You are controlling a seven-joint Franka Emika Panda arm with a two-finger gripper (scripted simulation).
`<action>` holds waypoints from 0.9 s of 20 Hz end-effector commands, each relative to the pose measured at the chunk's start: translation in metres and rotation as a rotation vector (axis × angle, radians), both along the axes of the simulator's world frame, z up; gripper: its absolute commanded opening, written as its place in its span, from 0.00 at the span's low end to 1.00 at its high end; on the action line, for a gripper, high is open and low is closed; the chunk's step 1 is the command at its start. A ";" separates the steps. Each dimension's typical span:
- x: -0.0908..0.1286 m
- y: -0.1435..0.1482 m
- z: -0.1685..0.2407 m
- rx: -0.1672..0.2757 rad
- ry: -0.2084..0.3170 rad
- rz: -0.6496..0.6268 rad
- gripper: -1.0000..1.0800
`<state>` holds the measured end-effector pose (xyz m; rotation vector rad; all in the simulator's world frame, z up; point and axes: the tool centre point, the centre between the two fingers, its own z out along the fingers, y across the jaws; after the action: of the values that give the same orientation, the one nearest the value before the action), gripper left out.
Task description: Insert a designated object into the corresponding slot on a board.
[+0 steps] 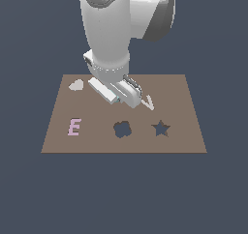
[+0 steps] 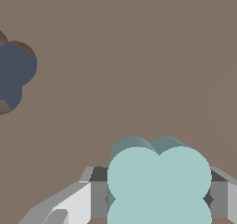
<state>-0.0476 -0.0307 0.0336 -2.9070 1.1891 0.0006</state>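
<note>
The brown board (image 1: 174, 93) lies flat, bearing a pink E, a pale heart, a white V and two dark cut-outs. The flower-shaped slot (image 1: 123, 129) is in the board's front middle; part of it shows in the wrist view (image 2: 14, 75). My gripper (image 1: 120, 97) hangs over the board's middle, behind the slot. In the wrist view its fingers (image 2: 95, 197) are shut on the teal lobed piece (image 2: 159, 181), held above bare board, apart from the slot. In the exterior view the piece is almost hidden between the fingers.
A dark star-shaped cut-out (image 1: 161, 128) lies toward the exterior view's right of the slot. The pink E (image 1: 74, 127) is at the front on the exterior view's left, the pale heart (image 1: 76, 85) behind it, the white V (image 1: 147, 102) beside the gripper.
</note>
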 end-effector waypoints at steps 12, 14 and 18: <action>0.080 0.028 0.005 0.000 0.000 -0.329 0.00; 0.089 0.029 0.005 0.000 0.000 -0.367 0.00; 0.105 0.029 0.006 0.000 0.000 -0.428 0.00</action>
<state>0.0514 -0.0016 0.0393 -2.6096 1.7472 0.0012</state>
